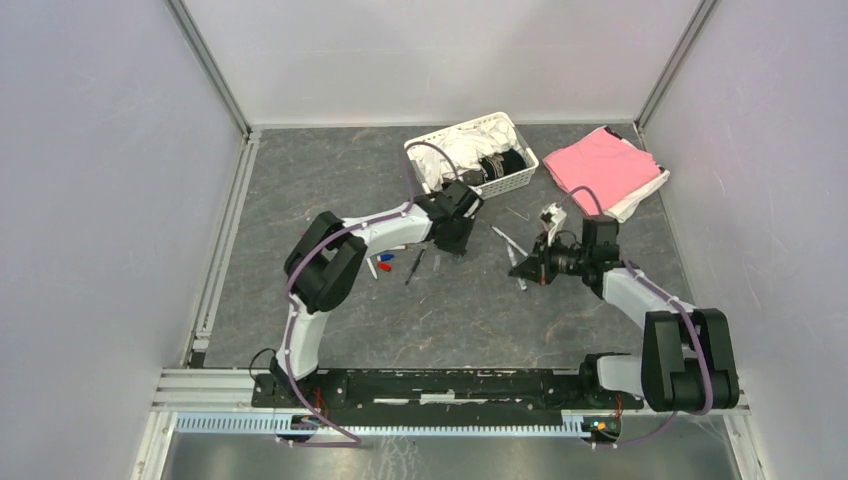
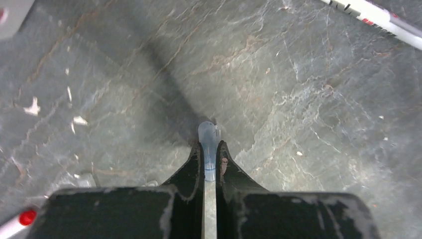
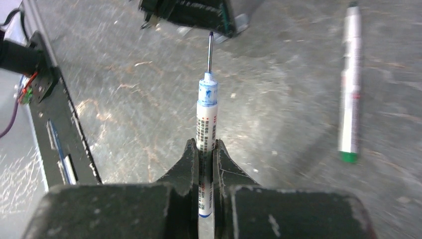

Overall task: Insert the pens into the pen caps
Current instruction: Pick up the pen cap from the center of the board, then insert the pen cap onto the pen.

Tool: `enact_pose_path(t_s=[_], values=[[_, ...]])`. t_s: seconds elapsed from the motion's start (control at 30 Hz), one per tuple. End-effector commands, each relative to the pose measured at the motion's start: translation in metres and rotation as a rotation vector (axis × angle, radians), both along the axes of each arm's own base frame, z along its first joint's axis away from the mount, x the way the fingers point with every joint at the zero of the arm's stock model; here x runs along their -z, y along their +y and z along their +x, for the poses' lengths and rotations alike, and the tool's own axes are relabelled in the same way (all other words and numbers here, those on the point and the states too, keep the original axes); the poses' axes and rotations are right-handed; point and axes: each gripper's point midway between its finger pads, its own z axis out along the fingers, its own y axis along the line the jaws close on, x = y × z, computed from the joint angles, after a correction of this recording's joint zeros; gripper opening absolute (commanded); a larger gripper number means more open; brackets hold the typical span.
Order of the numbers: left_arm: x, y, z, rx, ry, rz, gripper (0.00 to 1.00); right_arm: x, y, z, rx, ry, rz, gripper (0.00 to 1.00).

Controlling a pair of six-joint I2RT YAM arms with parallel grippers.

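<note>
Grey marbled table (image 1: pixel 400 330); left end effector (image 2: pixel 211 152) pinches a pale cap (image 2: pixel 207 132). Opposite, the right end effector (image 3: pixel 205 149) clamps a blue-tipped pen (image 3: pixel 207 99), nib pointing up-frame toward it.

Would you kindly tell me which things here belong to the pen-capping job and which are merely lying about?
Job: blue-tipped pen in the right tool; pale cap in the left tool; loose green-ended pen.
Lying about: white basket; pink cloth.

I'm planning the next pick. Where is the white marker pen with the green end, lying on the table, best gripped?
Take the white marker pen with the green end at mid-barrel, from straight above, jaws across its narrow width: it lies flat on the grey marbled table with bare surface either side.
</note>
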Motion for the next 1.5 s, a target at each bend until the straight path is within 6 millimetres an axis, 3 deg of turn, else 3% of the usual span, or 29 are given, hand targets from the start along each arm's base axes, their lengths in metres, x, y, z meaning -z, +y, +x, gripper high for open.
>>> enact_pose_path(t_s=[0.0,0.27,0.67,0.9,1.47], values=[[-0.058,-0.015,0.009,-0.156,-0.019,-0.31,0.02,-0.003,0.027,-0.015,-0.06,-0.058,0.042,0.0],[-0.099,0.0,0.018,-0.342,-0.047,-0.632,0.02,0.008,0.063,-0.035,-0.065,0.09,0.138,0.0],[-0.102,0.006,0.006,-0.431,0.001,-0.79,0.02,0.018,0.112,-0.015,-0.067,0.302,0.167,0.0],[-0.098,0.008,0.001,-0.442,0.015,-0.806,0.02,0.031,0.119,-0.008,-0.035,0.365,0.155,0.0],[-0.091,0.008,0.0,-0.446,0.027,-0.798,0.02,0.025,0.124,-0.006,-0.054,0.347,0.155,0.0]])
